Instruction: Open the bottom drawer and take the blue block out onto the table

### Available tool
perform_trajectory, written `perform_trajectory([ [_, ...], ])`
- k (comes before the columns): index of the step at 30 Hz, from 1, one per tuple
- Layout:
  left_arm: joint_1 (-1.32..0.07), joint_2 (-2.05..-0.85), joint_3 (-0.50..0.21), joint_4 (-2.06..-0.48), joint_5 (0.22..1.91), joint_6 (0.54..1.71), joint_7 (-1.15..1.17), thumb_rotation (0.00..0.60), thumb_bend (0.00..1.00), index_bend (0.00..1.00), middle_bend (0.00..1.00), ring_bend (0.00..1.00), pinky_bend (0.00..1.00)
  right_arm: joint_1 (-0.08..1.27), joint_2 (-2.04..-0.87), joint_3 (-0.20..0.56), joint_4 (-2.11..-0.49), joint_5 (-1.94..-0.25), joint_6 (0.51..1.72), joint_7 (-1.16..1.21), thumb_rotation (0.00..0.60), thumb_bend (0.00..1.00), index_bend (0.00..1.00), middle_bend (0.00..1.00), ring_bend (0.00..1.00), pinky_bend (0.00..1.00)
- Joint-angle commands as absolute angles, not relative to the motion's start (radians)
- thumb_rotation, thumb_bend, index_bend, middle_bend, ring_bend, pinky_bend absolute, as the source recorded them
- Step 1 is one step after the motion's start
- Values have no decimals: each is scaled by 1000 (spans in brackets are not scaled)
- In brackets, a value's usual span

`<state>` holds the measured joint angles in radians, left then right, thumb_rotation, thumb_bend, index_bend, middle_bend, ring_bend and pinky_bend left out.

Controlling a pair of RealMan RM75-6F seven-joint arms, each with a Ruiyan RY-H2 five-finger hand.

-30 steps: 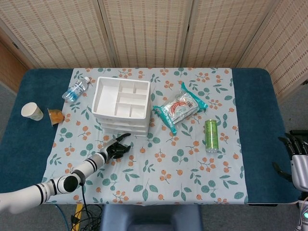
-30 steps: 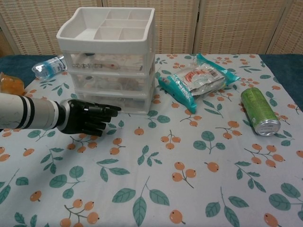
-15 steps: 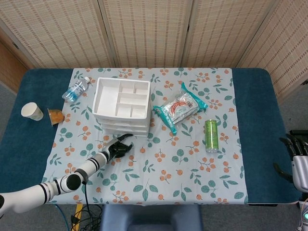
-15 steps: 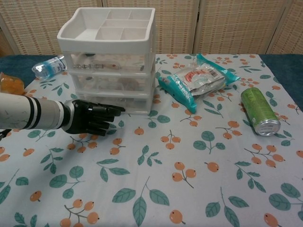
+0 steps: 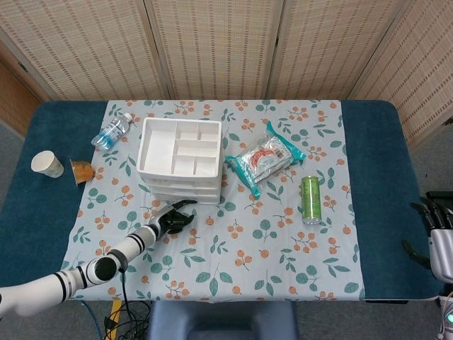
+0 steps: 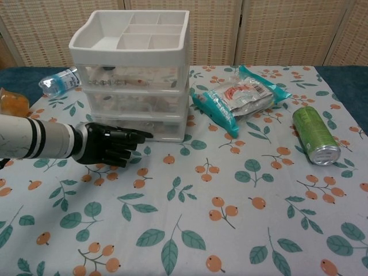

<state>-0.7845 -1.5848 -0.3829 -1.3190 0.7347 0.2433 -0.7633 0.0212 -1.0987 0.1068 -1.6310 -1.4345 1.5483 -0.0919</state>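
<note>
The blue block cannot be made out in either view; the translucent fronts of the drawer unit (image 6: 132, 75) show only blurred contents. The bottom drawer (image 6: 152, 129) sits at left centre of the chest view, and the left hand (image 6: 109, 144) covers its left part. Whether the drawer is pulled out at all cannot be told.

The left hand, black with a white forearm, lies low over the tablecloth (image 5: 283, 248) with its fingers stretched toward the drawer front. The fingertips (image 6: 144, 136) are at or just short of the front; contact cannot be confirmed. The hand holds nothing and its fingers are extended, not curled.

The right hand (image 5: 433, 221) appears only at the lower right edge of the head view, cut off by the frame. Its fingers point up and are spread, with nothing in them.

Compared with half a second ago, the left hand stays in nearly the same place in front of the bottom drawer. The drawer unit appears shifted slightly in the head view. The green can (image 5: 310, 200), snack packet (image 5: 265, 159), water bottle (image 5: 111, 132), paper cup (image 5: 47, 163) and orange cup (image 5: 82, 171) have not moved.
</note>
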Motion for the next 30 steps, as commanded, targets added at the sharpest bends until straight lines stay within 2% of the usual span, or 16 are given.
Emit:
perform_trajectory([
  [1, -773, -1576, -388, -1329, 738, 234, -758, 600, 478, 195, 988, 1000, 1000, 23, -1100, 107, -1632, -1436, 1546, -92, 600, 266, 163, 131, 169, 215],
  [22, -729, -1543, -395, -1393, 750, 180, -717, 600, 479, 200, 985, 1000, 1000, 25, -1105, 105, -1638, -1439, 1543, -97, 600, 265, 163, 131, 169, 215],
  [30, -705, -1524, -405, -1439, 761, 191, -705, 600, 479, 102, 976, 1000, 1000, 26, -1105, 106, -1638, -1441, 1542, -96, 600, 265, 163, 131, 171, 215],
])
